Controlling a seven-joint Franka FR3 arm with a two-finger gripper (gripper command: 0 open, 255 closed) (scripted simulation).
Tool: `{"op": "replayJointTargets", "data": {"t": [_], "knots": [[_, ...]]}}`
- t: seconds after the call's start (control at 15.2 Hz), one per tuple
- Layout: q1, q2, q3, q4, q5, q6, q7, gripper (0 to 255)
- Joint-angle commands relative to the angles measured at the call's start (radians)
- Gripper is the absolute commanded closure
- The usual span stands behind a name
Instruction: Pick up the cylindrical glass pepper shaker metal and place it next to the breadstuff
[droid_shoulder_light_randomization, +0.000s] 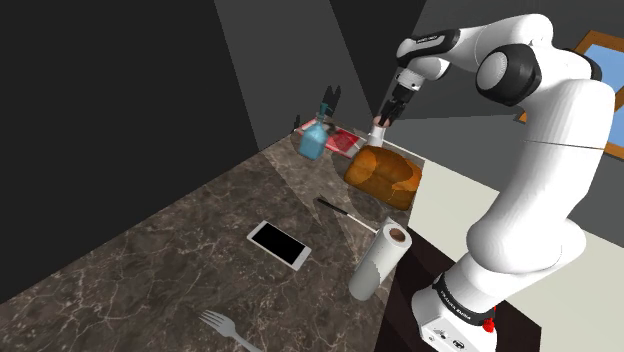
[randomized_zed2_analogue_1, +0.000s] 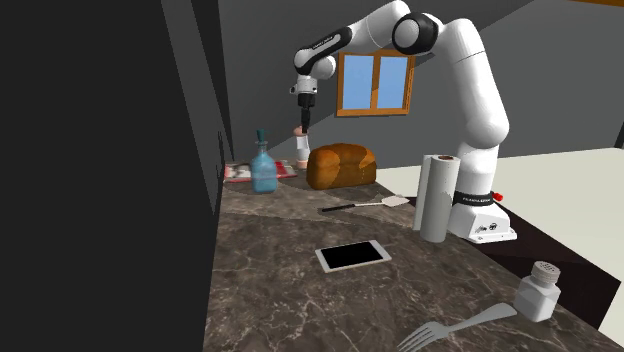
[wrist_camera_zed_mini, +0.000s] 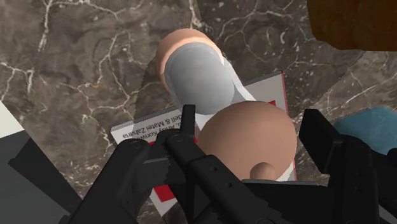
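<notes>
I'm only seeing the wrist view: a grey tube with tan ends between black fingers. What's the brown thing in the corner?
Observer: A whole loaf of bread. The shoulder view shows the pepper shaker, held in the end effector, close beside one end of it.
Operator: Anything else lying around?
Observer: A phone lies flat on the marbled counter.
Operator: Is that the only shaker?
Observer: No, a white shaker stands near a fork in the second exterior view.

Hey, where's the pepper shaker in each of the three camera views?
Shoulder view: pepper shaker just under the gripper, at the loaf's upper left.
Second exterior view: shaker under the gripper, left of the loaf.
Wrist view: shaker clasped by the gripper.
Shared landmark: the brown loaf.
</notes>
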Motion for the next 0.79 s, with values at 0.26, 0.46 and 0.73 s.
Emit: {"op": "replayJointTargets", "data": {"t": [0.26,0.46,0.73], "knots": [[0.001,0.0,0.0,-0.003,0.0,0.004,0.0,255],[0.001,0.0,0.0,-0.003,0.0,0.004,0.0,0],[-0.003,-0.004,-0.002,0.024,-0.003,-0.027,0.002,0]]}}
